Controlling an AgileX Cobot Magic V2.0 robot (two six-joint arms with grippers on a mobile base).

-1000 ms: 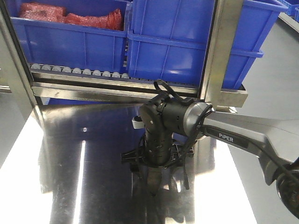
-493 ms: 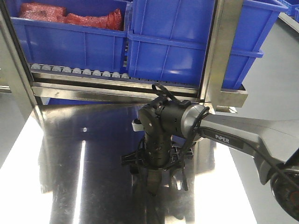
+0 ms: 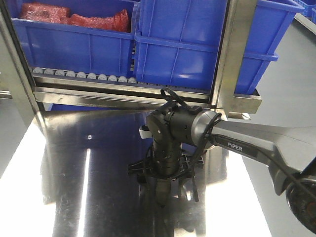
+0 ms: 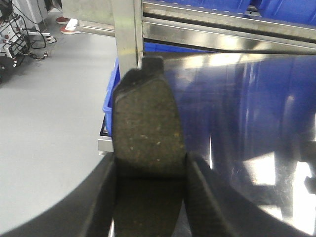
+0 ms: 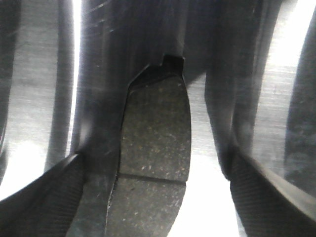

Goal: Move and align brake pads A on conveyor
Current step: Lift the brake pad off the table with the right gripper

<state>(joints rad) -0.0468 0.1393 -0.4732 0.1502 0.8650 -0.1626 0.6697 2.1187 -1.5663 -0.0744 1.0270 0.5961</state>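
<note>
Brake pad, dark grey-brown, flat and slightly curved, fills the centre of the left wrist view. It stands on end out of the left claw, whose black ribbed fingers are clenched on its two long edges at the bottom of the frame. Behind it, a shiny steel counter spreads to the right and grey floor to the left.

In the right wrist view, a second brake pad, alike in colour and shape, sits at centre, seemingly flat on the steel. The right claw is released, its fingers at the lower corners, well apart from the pad. The front view shows a black arm reaching in from the right and pointing down at the counter, below stacked blue plastic bins. A row of conveyor rollers is visible beneath the bins.

Two risks, as I judge them. The held pad is pinched only near one end, so a quick swing could pivot or drop it. The loose pad could skate on the slick steel if the fingers close off-centre.
</note>
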